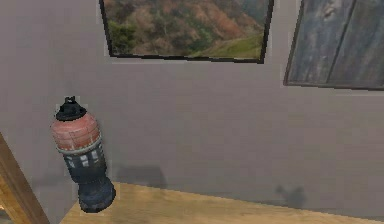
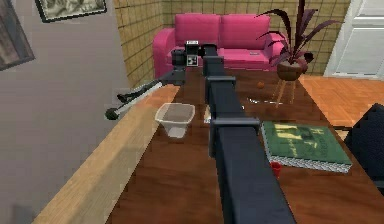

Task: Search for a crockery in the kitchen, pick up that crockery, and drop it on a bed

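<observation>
One pale cup (image 2: 175,118) stands on the table (image 2: 165,185) just left of the arm (image 2: 235,140) in the arm side view, lower than the gripper (image 2: 125,102). A grasp likely means drawing back. Whether the fingers grip anything cannot be told.
</observation>
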